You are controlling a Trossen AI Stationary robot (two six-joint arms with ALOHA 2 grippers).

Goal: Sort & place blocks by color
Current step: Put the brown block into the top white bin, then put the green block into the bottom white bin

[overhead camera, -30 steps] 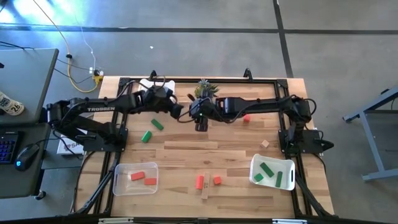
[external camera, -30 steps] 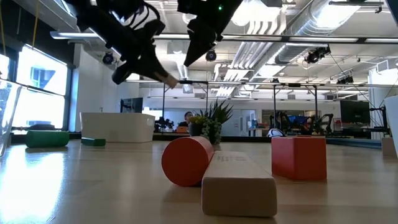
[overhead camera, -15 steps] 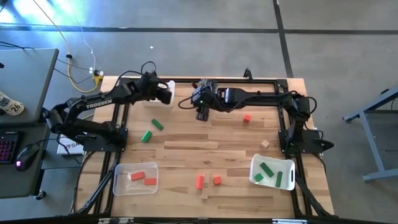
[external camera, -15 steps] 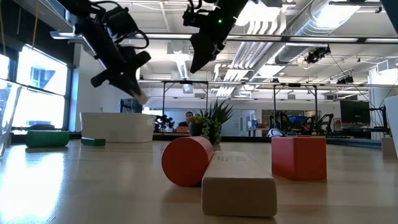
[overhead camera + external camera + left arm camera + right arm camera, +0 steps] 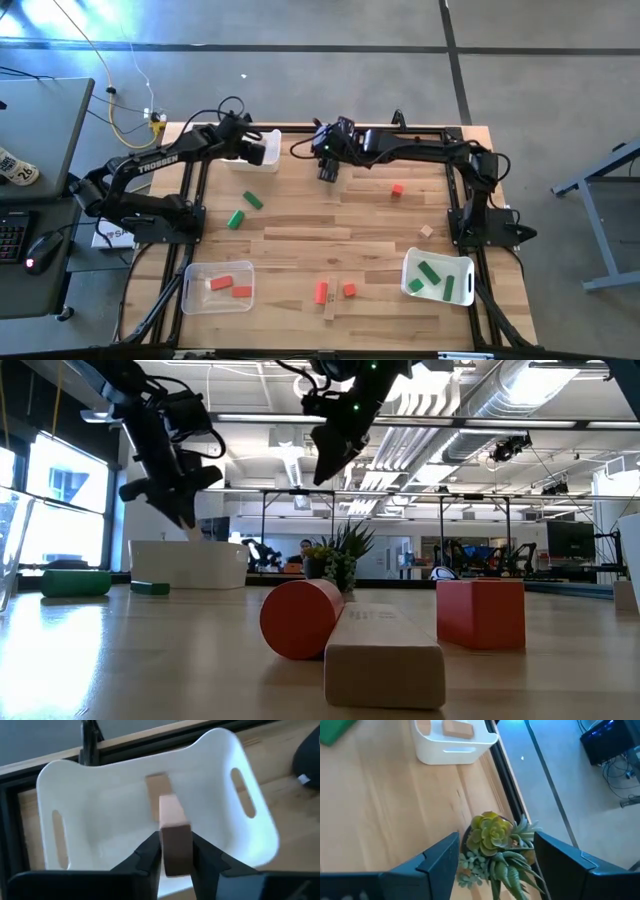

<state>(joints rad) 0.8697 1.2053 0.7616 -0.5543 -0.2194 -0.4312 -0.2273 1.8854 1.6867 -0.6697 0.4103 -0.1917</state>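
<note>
The wooden table (image 5: 300,245) fills the middle of the high view, with a dark arm reaching in from each side. At its 11 o'clock corner sits a white bin (image 5: 100,810), and the left gripper (image 5: 176,851) hangs right above it, fingers pinched narrowly on a tan block (image 5: 175,840) held upright over the bin's hollow. Another tan block (image 5: 157,784) lies on the bin floor just beyond it.

The right gripper (image 5: 495,852) hovers up near 12 o'clock, over the small potted plant (image 5: 497,847); its fingers stand wide apart and carry nothing.

A clear bin (image 5: 218,287) at 7 o'clock holds two red-orange blocks (image 5: 230,287). A second white bin (image 5: 438,276) at 4 o'clock holds green blocks (image 5: 437,277).

Loose on the boards: two green blocks (image 5: 243,209) toward 9 o'clock, a red-orange cube (image 5: 397,190) toward 1 o'clock, a tan cube (image 5: 426,231) at 3 o'clock, and a red-orange and tan cluster (image 5: 334,293) at 6 o'clock.
</note>
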